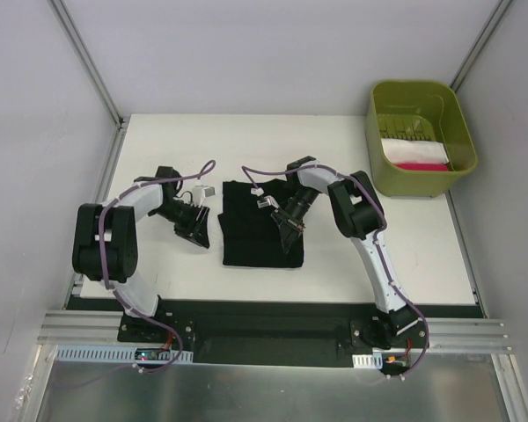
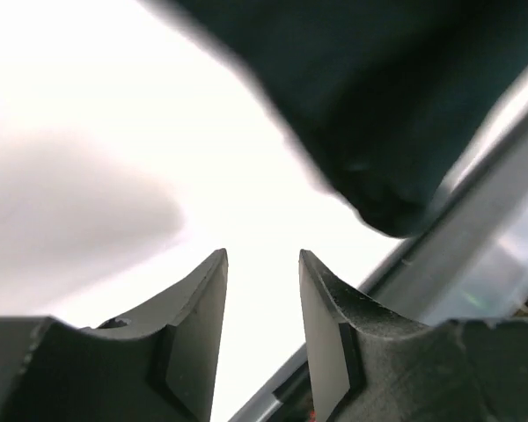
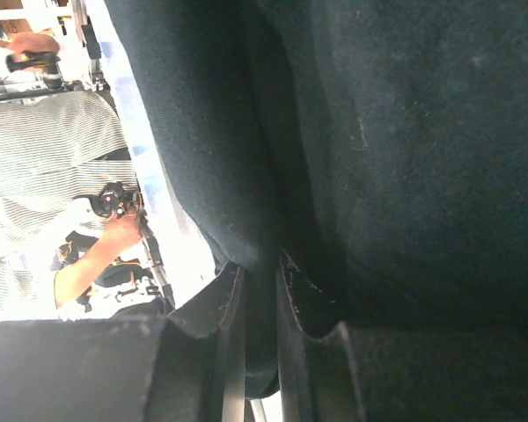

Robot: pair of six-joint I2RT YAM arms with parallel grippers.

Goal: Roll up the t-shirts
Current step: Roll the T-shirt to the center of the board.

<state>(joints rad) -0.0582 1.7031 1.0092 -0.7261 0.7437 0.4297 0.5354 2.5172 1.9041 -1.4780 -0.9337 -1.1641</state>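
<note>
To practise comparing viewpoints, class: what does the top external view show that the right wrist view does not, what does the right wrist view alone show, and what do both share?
Only the top external view: the left gripper, the white table, and a green bin holding folded white and pink cloth. Only the right wrist view: a fold of the black t-shirt pinched in the right gripper, and a person in a striped shirt behind. Both: that t-shirt and that gripper on it.
</note>
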